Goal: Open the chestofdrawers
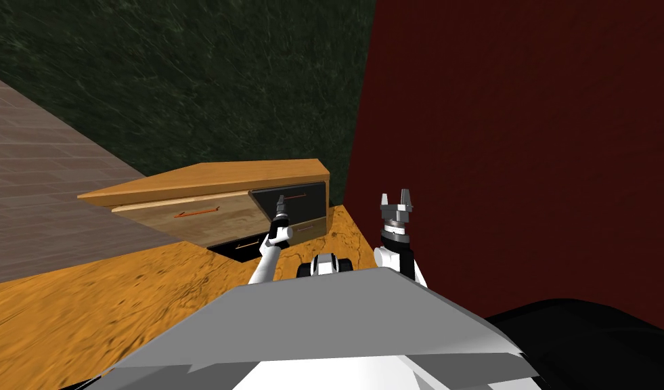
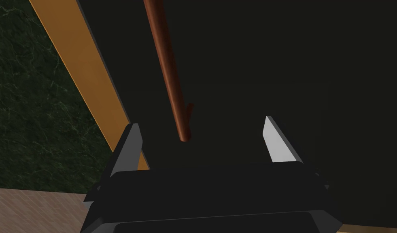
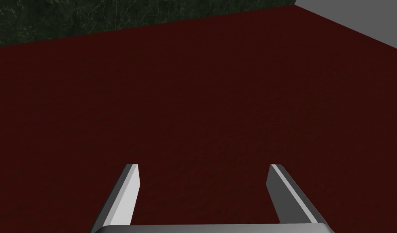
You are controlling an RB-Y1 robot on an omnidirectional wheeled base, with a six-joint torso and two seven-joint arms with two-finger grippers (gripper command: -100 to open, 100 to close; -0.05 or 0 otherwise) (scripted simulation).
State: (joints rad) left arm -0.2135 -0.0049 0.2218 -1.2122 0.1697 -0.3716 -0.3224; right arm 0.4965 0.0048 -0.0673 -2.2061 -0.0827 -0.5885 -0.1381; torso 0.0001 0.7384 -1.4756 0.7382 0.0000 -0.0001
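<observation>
- Head view: the chest of drawers (image 1: 208, 177) stands on the orange floor (image 1: 120, 291) against the dark green wall (image 1: 188, 68), in the corner beside the dark red wall (image 1: 513, 135). My left pincer (image 1: 281, 202) is at its black drawer front (image 1: 306, 206), in the upper row on the red wall's side.
- Left wrist view: my left pincer stands wide. The end of a reddish-brown bar handle (image 2: 169, 68) shows between the fingers (image 2: 278, 141), touching neither. The head view gives that handle as a thin line.
- Right wrist view: my right pincer (image 3: 201, 166), wide and holding nothing, faces the dark red wall. The head view places it raised beside that wall, apart from the chest.
</observation>
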